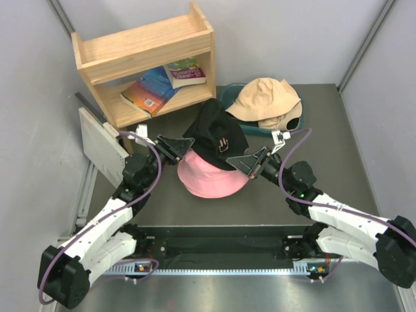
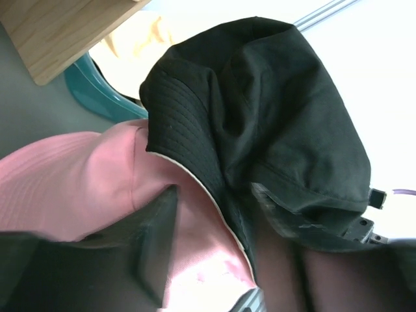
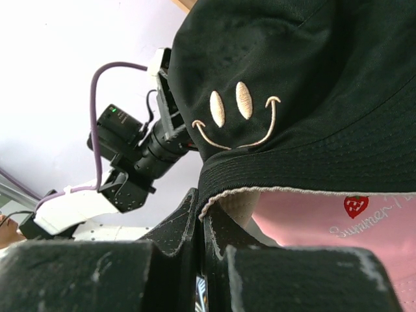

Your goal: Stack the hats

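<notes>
A black hat (image 1: 218, 133) with a stitched smiley hangs draped over the top of a pink hat (image 1: 211, 177) at mid-table. My right gripper (image 1: 252, 161) is shut on the black hat's brim (image 3: 312, 156), pinched between its fingers (image 3: 185, 224). My left gripper (image 1: 177, 149) is at the black hat's other side. In the left wrist view its jaws stand apart, with the black brim (image 2: 195, 130) and pink hat (image 2: 97, 175) between them. A tan hat (image 1: 265, 99) lies on a teal tub (image 1: 229, 96) behind.
A wooden bookshelf (image 1: 146, 52) with books (image 1: 156, 88) stands at the back left. A grey board (image 1: 101, 144) leans at the left. A black rail (image 1: 221, 242) runs along the near edge between the arm bases.
</notes>
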`<state>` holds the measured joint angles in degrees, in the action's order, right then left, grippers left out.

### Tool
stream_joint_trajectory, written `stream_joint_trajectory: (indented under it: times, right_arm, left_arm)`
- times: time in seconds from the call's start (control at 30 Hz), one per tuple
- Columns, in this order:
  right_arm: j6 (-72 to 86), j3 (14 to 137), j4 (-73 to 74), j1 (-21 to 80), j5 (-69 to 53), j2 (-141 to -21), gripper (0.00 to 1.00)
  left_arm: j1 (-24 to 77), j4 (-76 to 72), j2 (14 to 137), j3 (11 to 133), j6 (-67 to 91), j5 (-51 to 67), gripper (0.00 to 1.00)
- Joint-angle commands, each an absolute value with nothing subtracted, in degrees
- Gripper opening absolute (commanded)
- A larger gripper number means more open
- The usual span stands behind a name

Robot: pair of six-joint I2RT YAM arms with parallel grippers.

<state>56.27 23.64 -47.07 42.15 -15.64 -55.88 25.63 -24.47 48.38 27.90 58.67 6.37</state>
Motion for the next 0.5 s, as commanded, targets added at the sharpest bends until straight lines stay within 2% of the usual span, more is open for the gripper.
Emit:
stream_joint_trajectory:
  times: [0.0,0.07,0.1,0.2,0.37,0.47]
  right_arm:
    - [55.02,24.26,-48.52,43.50,-16.26,-55.98,0.00]
    - [54.93,24.26,-48.34,43.51,-16.35,-55.99,0.00]
    - [55.02,24.26,-48.34,43.51,-16.35,-55.81,0.00]
    - [54.23,24.26,-46.85,43.51,-15.83,-54.23,0.00]
    - [49.49,26.19,-40.01,43.50,-13.36,-49.58,0.00]
    - [46.50,27.77,-37.71,43.51,-11.87,-48.78,0.00]
  left_arm:
    - [25.40,-30.32,49.66,30.50,58.71,4.93,0.44]
    - [25.40,-31.20,50.01,30.41,58.80,4.31,0.35]
    - [25.40,-31.81,50.10,30.50,58.62,4.05,0.21]
    - [25.40,-31.82,50.19,31.20,57.14,2.55,0.00]
    - [25.14,-32.79,51.23,34.70,49.17,1.84,0.00]
    - [24.87,-28.66,55.08,42.78,42.66,6.65,0.00]
